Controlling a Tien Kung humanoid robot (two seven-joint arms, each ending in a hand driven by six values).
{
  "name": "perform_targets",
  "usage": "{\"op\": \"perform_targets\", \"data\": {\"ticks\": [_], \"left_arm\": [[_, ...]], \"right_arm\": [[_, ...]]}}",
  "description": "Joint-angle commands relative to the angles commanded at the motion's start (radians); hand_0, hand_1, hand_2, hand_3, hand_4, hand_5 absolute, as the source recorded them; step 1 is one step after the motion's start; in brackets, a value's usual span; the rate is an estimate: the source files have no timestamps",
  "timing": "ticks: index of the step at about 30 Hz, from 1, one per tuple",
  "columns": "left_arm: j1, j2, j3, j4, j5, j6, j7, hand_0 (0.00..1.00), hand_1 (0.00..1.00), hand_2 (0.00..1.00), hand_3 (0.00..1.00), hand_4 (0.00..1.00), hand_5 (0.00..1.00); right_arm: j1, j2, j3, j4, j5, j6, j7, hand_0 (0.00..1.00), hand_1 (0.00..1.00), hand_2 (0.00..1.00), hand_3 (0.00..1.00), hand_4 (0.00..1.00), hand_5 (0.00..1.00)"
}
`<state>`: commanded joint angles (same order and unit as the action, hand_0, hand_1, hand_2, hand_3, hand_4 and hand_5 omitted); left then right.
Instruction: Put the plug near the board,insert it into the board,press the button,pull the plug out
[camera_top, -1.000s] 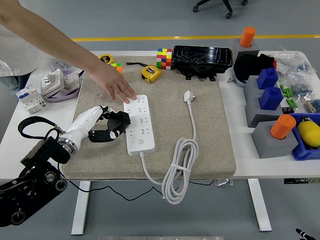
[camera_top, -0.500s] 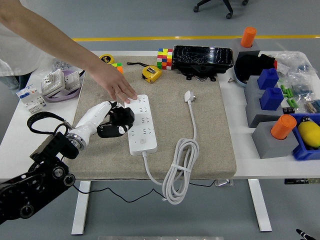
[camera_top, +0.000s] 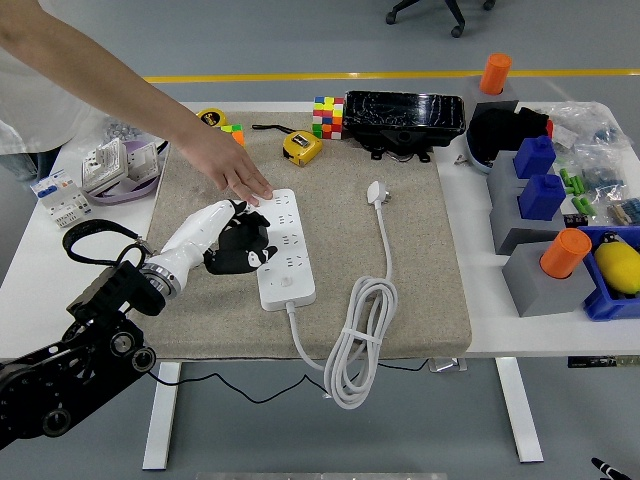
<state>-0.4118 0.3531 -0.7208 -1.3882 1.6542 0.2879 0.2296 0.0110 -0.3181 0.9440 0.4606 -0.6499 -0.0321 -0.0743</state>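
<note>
On the beige mat (camera_top: 420, 300) covering the worktop (camera_top: 480, 330), the white power strip (camera_top: 284, 249) lies lengthwise. The left hand (camera_top: 243, 243) rests at its left edge, black fingers (camera_top: 262, 255) curled over the sockets and holding nothing. The plug (camera_top: 378, 193) lies well apart to the right, unplugged, its cable (camera_top: 352, 340) looping back toward the strip. A person's hand (camera_top: 232, 166) presses on the far end of the strip.

Judged progress: the plug is not yet placed or inserted.

Risks:
- Sideways pressure from the left hand may skew the strip, should the person's hand release it.
- Fingers may contact the person's hand, which lies just beyond them.
- The coiled cable may drag when the plug is moved.
</note>
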Motion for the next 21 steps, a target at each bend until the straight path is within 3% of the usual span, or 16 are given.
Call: {"op": "perform_targets", "data": {"ticks": [21], "left_arm": [[-0.014, -0.014, 0.017, 0.007, -0.011, -0.012, -0.001, 0.647, 0.688, 0.664, 0.603, 0.772, 0.3]], "right_arm": [[-0.001, 0.0, -0.003, -0.001, 0.002, 0.0, 0.0, 0.667, 0.672, 0.659, 0.587, 0.929, 0.525]]}}
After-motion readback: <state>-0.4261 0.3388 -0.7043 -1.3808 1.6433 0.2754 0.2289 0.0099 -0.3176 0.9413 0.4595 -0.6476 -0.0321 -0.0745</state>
